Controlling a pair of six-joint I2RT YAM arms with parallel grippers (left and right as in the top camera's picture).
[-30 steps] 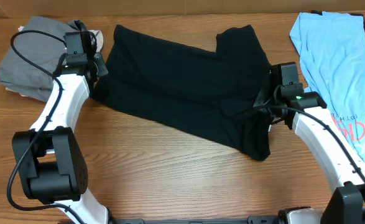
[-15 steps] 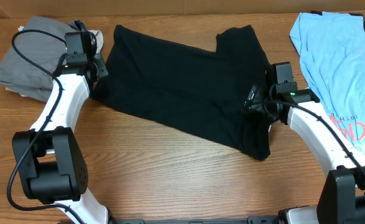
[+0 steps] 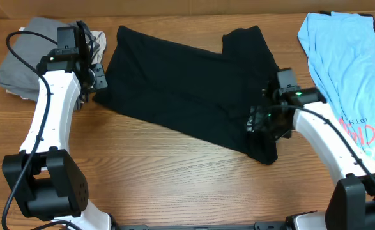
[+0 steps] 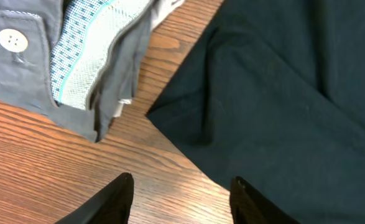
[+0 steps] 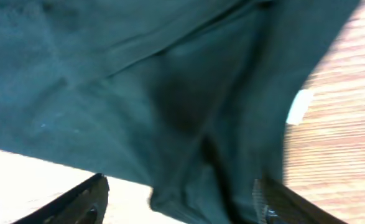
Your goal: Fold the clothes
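A black garment (image 3: 181,83) lies spread across the middle of the table, its right end bunched in folds. My left gripper (image 3: 91,80) hovers open at its left corner. In the left wrist view its fingers (image 4: 121,198) straddle bare wood, with the black garment's (image 4: 294,93) edge by the right finger. My right gripper (image 3: 259,121) hangs open over the bunched right lower part. In the right wrist view the black cloth (image 5: 138,81) and a white tag (image 5: 300,106) lie under the right gripper (image 5: 179,180), whose jaws stand wide and hold nothing.
Folded grey trousers (image 3: 27,54) sit at the back left, just beside the left gripper, their button and patterned waistband (image 4: 76,56) showing. A light blue printed shirt (image 3: 347,57) lies along the right edge. Bare wooden table (image 3: 174,179) runs along the front.
Both grippers opened. The left arm drew back; the right gripper shifted left and forward over the bunched corner.
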